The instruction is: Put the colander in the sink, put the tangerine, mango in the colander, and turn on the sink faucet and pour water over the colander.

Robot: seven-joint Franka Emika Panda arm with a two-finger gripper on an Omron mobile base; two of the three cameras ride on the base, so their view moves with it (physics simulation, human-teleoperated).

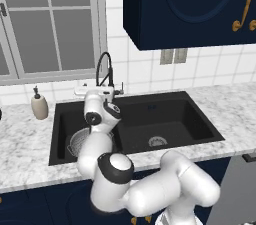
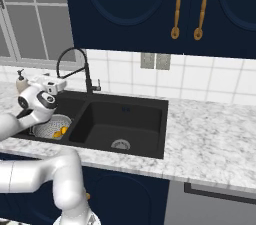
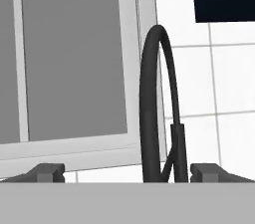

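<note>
Two fruits already sat in the colander (image 2: 52, 126), low left in the sink (image 2: 130, 119).
Your gripper (image 3: 127, 172) was wide open before the faucet (image 3: 158, 108); you risked striking its neck and missing the lever.

No readable text anywhere.
Showing no lettering, label, brand, number or sign on the soap bottle (image 1: 39, 105), the cupboard doors (image 2: 165, 4), the wall outlets (image 2: 154, 61) or the marbled desk (image 2: 215, 139).
</note>
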